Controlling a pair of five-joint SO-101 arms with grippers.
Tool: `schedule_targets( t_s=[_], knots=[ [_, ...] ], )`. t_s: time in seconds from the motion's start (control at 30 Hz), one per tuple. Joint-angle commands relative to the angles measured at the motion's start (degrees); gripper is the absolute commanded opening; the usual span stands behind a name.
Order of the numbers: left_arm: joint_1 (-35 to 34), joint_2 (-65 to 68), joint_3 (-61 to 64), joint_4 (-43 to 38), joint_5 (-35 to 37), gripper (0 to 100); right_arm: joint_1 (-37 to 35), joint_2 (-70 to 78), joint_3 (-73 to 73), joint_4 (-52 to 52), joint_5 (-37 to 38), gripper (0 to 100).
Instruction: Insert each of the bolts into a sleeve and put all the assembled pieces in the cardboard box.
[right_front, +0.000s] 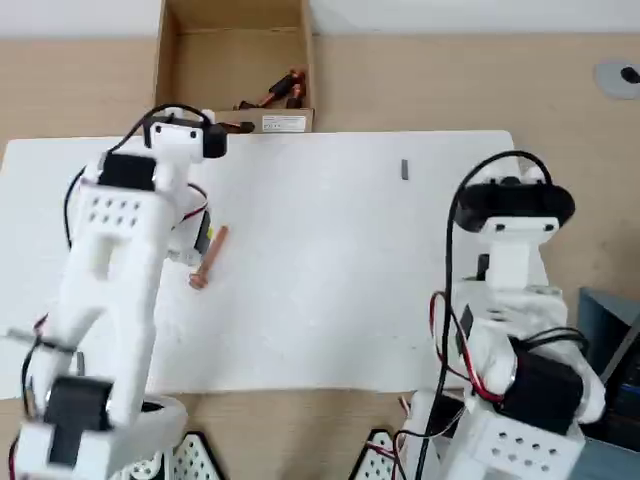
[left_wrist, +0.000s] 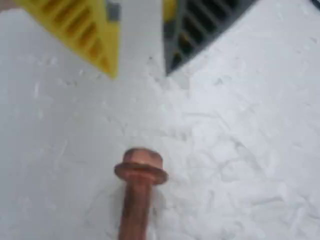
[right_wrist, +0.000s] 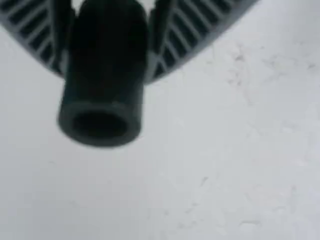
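Some pieces (right_front: 278, 92) lay in the cardboard box (right_front: 225, 60), the right gripper (right_wrist: 107, 72) pinched a sleeve (right_wrist: 102, 110), the left gripper (left_wrist: 140, 70) hung spread and empty by a bolt (left_wrist: 140, 172)

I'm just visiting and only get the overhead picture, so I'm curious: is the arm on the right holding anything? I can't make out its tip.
Observer: Yes. The right wrist view has the right end effector clamped on a dark sleeve, with the hollow end facing the camera.
Operator: And the other arm, has it picked up that copper bolt?
Observer: No. In the left wrist view the left end effector is open, and the bolt lies on the white mat apart from it, head toward it.
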Motion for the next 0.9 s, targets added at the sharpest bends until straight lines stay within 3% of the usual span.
schedule_targets(
  t_s=[0.0, 0.2, 0.57, 0.87],
  knots=[
    [0.53, 6.02, -5.54, 1.14, -0.18, 8, 2.33, -1.01, -0.04, -0.88, -0.09, 1.0],
    [0.79, 12.35, -9.49, 1.14, -2.64, 14, 3.47, -1.01, -0.04, -0.88, 0.00, 1.0],
    [0.53, 20.62, -11.78, -0.35, -7.74, 14, 3.47, -1.01, -0.04, -0.88, 0.00, 1.0],
    [0.44, 24.92, -11.69, -5.01, -7.82, 14, 3.47, -1.01, -0.22, -0.79, 0.00, 1.0]
  ],
)
